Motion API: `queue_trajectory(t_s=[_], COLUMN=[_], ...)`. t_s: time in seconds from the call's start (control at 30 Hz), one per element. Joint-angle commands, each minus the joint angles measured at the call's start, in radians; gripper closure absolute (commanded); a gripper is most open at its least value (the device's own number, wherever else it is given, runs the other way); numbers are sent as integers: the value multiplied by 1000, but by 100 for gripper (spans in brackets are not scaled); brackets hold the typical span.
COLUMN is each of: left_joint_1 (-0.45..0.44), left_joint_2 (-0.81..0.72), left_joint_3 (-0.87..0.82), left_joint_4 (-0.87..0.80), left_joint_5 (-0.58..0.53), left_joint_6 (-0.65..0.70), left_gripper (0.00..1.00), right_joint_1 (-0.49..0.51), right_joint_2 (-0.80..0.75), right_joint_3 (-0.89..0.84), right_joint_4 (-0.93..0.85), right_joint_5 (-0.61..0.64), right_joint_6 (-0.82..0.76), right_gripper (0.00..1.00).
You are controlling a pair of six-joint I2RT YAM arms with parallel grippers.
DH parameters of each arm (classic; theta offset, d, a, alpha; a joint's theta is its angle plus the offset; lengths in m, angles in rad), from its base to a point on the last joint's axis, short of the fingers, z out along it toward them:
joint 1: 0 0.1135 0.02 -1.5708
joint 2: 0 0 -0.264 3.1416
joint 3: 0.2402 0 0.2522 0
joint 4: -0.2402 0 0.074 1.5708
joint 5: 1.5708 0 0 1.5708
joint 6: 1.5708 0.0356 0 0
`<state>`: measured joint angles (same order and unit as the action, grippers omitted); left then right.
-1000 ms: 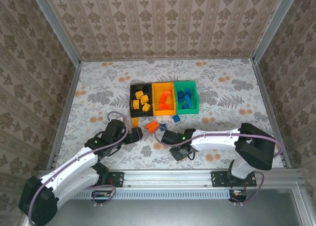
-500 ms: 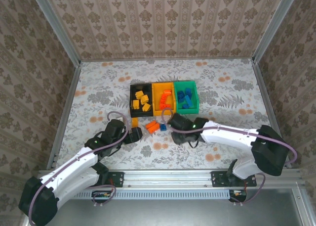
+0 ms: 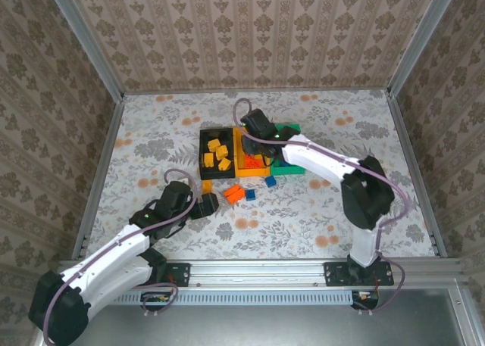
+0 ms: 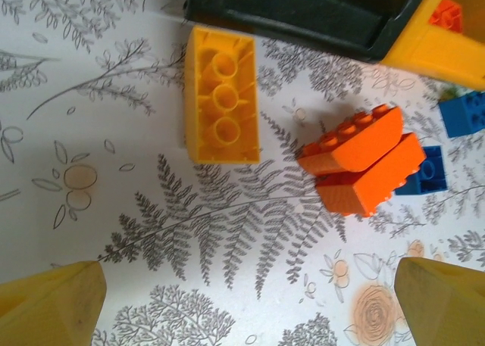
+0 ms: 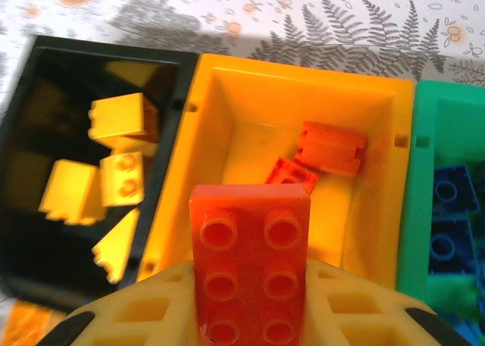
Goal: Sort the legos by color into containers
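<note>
Right wrist view looks down on three boxy plastic bins joined in a row. The right gripper (image 5: 250, 319) pinches a red-orange brick (image 5: 250, 247) between its thick yellow fingers (image 5: 129, 308). Six round bumps show on the brick's smooth, shiny top. At 12 o'clock from the brick is the orange-yellow bin (image 5: 250, 96), with two more red-orange bricks (image 5: 330, 149) lying inside. At 9 o'clock the black bin (image 5: 106, 54) holds chunky yellow bricks (image 5: 114, 119), and one has a slanted side. At 3 o'clock the green bin (image 5: 413, 210) holds blue bricks (image 5: 447, 194).

In the left wrist view, the left gripper (image 4: 242, 308) has its fingers spread wide and holds nothing. Its blunt yellow fingertips (image 4: 49, 308) sit at 7 and 5 o'clock. A long yellow brick (image 4: 222, 96) lies upside down at 11 o'clock, showing three round tubes in its hollow belly. At 3 o'clock from it, two loose red-orange bricks (image 4: 360, 160) lean together, touching. A blue brick (image 4: 428, 172) peeks out just behind them.

Everything rests on a flat table cover (image 3: 364, 134) printed with leaves and flowers
</note>
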<state>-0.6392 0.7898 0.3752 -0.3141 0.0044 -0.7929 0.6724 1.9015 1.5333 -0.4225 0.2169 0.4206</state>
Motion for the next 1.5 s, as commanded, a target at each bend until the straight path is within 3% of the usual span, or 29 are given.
queue_trajectory(t_s=[0.0,0.07,0.2,0.37,0.53,0.67,0.83,1.07,1.3,1.47], left_joint_1=[12,12,16,19,18,-15,-71,-69,-77,-126], left_joint_2=[9,18,41,107,219,352,521,706,745,658], left_joint_3=[52,63,91,141,182,230,284,319,293,249], left_joint_4=[-34,-32,-34,-30,4,38,53,82,119,71], left_joint_5=[-4,-6,-18,-52,-109,-190,-349,-410,-394,-396], left_joint_6=[27,35,48,91,140,201,233,233,211,173], left_gripper=[0,0,0,0,2,10,16,32,60,70], right_joint_1=[-16,-23,-28,-27,-15,-14,-17,-16,-18,-22], right_joint_2=[76,103,105,3,-142,-237,-310,-399,-463,-474], right_joint_3=[89,118,147,72,-107,-233,-302,-345,-363,-379], right_joint_4=[-60,-66,-79,-40,41,88,99,117,113,116], right_joint_5=[47,43,22,-5,-38,-56,-52,-69,-61,-61], right_joint_6=[-16,-13,-7,13,45,75,76,87,83,86], right_gripper=[67,62,37,28,26,25,25,24,24,24])
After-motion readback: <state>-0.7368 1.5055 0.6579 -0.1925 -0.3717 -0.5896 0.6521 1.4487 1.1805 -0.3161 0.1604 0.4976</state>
